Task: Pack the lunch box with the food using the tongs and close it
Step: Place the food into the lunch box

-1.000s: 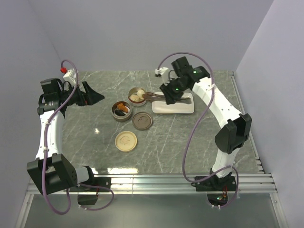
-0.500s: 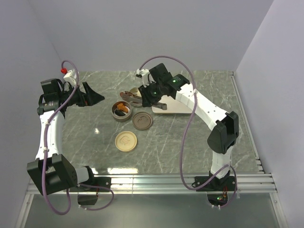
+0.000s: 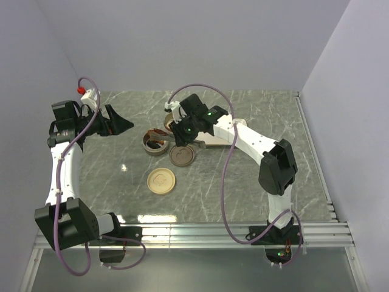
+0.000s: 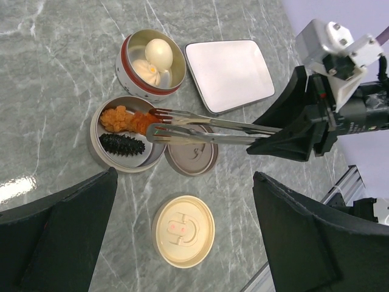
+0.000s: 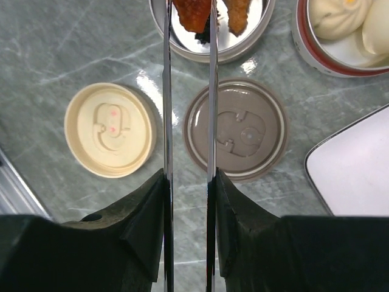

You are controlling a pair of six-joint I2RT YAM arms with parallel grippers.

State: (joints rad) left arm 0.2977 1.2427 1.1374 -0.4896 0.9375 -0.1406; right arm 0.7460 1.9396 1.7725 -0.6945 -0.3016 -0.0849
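My right gripper (image 5: 188, 182) is shut on the silver tongs (image 5: 166, 91), whose arms stay a little apart. The tong tips reach over the silver tin (image 4: 97, 149), which holds orange chunks (image 4: 118, 118) and a black lump (image 4: 121, 145). A red-brown chunk (image 5: 193, 15) lies between the tips; I cannot tell whether it is pinched. Two cream balls (image 4: 158, 53) lie in the red-banded tin (image 4: 124, 61) behind it. In the top view the right gripper (image 3: 176, 135) hangs just right of the tins. My left gripper (image 3: 124, 126) is raised at the far left, open and empty.
A brown lid (image 4: 191, 159) lies flat under the tongs, right of the silver tin. Nearer the arms lies a cream lid (image 4: 182, 231). The white plate (image 4: 228, 73) sits bare behind the right gripper. The metal rail (image 3: 194, 231) runs along the near edge.
My right arm has swung left from over the white plate to the silver tin, carrying the tongs. The left arm has not moved.
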